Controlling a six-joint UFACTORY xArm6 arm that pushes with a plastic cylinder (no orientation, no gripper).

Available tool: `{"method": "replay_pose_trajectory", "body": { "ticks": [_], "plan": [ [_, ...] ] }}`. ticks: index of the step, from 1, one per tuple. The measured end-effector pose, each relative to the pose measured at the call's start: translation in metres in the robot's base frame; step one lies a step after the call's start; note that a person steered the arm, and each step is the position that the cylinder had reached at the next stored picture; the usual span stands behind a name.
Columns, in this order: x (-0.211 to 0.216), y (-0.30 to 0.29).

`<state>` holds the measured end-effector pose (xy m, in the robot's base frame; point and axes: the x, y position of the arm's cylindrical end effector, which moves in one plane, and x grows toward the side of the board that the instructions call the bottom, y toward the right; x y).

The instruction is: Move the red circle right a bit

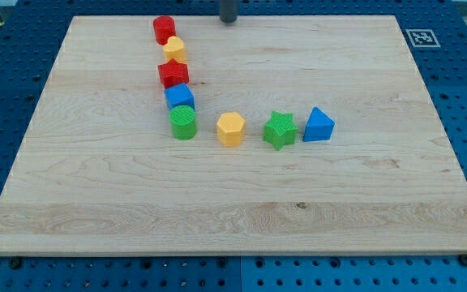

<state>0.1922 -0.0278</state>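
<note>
Red circle [164, 29]: short red cylinder, upright, near the board's [379, 203] top edge, heading a column; yellow block [174, 49] touches it below. Bare wood to its right. Rod tip [229, 21] sits near the top edge, right of the circle, apart, touching no block.

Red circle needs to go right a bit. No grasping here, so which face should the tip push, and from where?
Push its left face, coming from the view's left. The red circle is a round upright cylinder, so aim through its centre or it slips sideways. My tip now sits to its right, and the yellow block touches it below.
</note>
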Motion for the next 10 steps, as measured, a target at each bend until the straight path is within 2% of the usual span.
{"method": "replay_pose_trajectory", "body": {
  "ticks": [3, 5, 6, 8, 10],
  "plan": [
    [0.000, -0.077],
    [-0.001, -0.150],
    [-0.001, -0.157],
    [0.027, -0.156],
    [0.027, -0.136]
  ]
}}
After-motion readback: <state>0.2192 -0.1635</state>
